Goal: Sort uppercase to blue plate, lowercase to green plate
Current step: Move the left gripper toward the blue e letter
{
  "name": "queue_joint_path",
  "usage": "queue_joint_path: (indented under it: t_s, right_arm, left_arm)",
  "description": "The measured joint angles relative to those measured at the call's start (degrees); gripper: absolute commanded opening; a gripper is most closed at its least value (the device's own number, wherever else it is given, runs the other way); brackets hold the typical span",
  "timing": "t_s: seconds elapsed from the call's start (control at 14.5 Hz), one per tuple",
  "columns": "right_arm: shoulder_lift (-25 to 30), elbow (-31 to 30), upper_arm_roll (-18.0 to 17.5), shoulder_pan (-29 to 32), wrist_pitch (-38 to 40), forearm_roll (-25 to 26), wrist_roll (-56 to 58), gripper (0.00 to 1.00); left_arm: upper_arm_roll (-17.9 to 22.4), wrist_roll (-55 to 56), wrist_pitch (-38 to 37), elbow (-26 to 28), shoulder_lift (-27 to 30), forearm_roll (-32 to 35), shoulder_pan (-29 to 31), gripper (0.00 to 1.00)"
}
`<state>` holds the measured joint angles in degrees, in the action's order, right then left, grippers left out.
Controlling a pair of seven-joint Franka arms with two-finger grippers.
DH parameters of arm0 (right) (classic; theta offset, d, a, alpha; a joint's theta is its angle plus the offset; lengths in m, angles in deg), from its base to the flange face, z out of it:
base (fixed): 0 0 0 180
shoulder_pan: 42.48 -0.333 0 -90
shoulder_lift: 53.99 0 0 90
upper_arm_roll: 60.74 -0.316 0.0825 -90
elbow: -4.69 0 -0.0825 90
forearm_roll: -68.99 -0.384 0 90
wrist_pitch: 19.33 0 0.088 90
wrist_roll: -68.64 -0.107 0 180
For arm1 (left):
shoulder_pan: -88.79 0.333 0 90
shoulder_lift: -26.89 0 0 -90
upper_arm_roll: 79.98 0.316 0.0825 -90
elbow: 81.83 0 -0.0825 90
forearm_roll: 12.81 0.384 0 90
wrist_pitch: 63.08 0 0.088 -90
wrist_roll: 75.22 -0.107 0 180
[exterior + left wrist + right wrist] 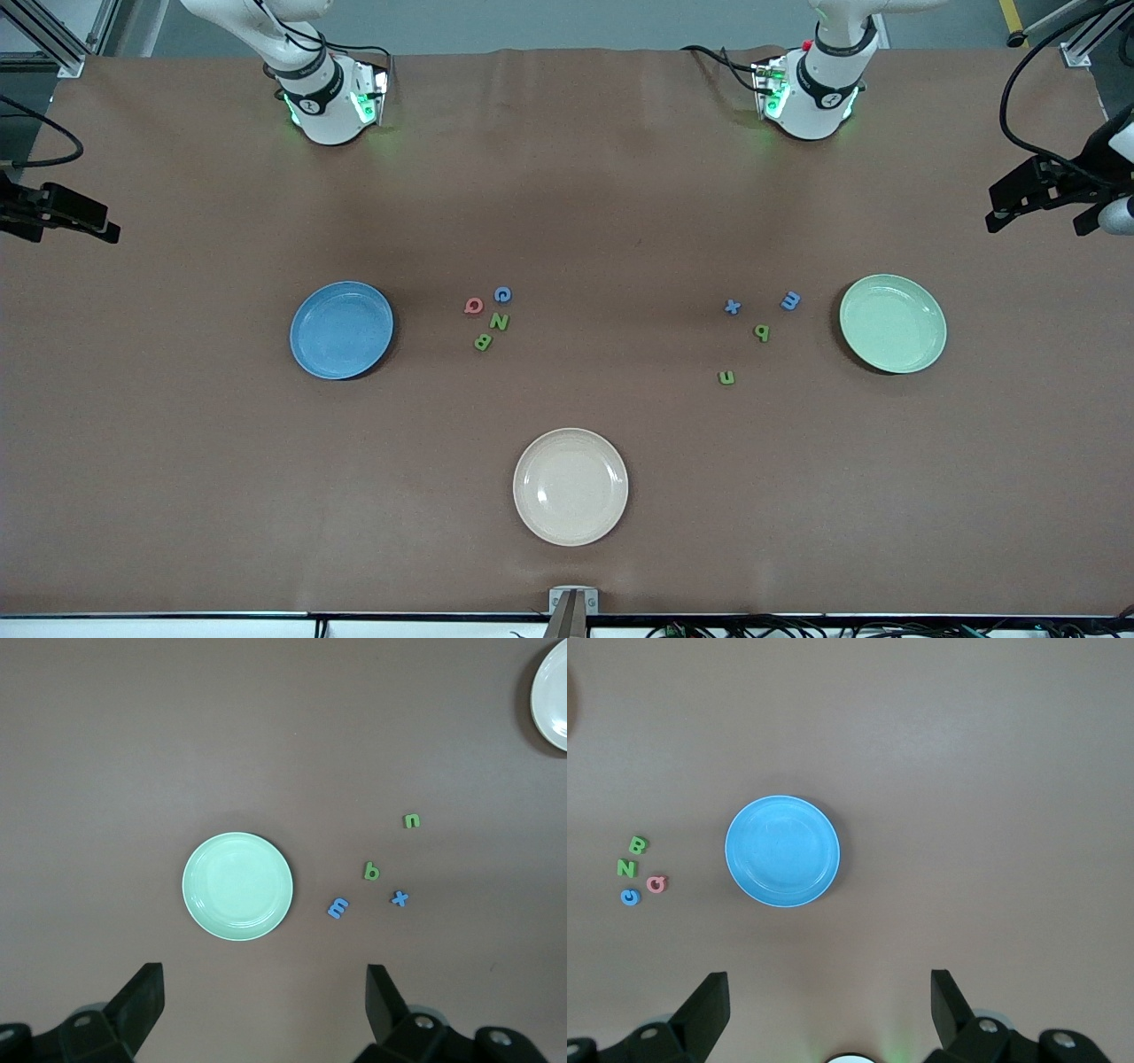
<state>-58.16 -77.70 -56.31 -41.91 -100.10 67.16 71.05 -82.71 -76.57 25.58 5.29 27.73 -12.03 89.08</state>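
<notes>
The blue plate (341, 330) (782, 850) lies bare toward the right arm's end. Beside it cluster the uppercase pieces: red Q (474, 306) (656, 883), blue C (502, 294), green N (499, 322) and green B (483, 341). The green plate (892, 322) (237, 886) lies bare toward the left arm's end. The lowercase pieces lie loose beside it: blue x (732, 307), blue m (790, 301) (337, 907), green b (761, 333) and green n (726, 377). My left gripper (266, 973) hangs open high over the green plate's area. My right gripper (829, 976) hangs open high over the blue plate's area. Both hold nothing.
A cream plate (570, 486) (554, 691) sits nearest the front camera, midway along the table. The two arm bases (328, 97) (811, 93) stand at the table's farthest edge. My black grippers (62, 217) (1054, 190) reach in at both ends.
</notes>
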Motion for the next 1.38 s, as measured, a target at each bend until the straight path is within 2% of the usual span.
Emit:
queue_joint_path:
  t_s: [0.76, 1.04, 1.25, 1.38]
  right_arm:
    - [0.00, -0.46, 0.45, 0.09, -0.04, 0.00, 0.00, 1.00]
    - [0.04, -0.71, 0.75, 0.43, -0.04, 0.00, 0.13, 1.00]
    - [0.25, -0.73, 0.75, 0.43, -0.05, 0.00, 0.14, 1.00]
    - [0.73, -0.76, 0.75, 0.43, -0.04, 0.00, 0.15, 1.00]
  left_arm:
    - [0.25, 0.06, -1.19, 0.42, -0.17, 0.00, 0.15, 1.00]
    - [-0.14, -0.03, -2.38, 1.02, -1.90, -1.78, -0.14, 1.00]
    - [-2.24, -0.90, -1.84, 3.72, -3.75, -2.72, -0.41, 0.99]
    - [-4.52, -3.31, 1.57, 8.02, -4.26, -2.74, -0.53, 0.99]
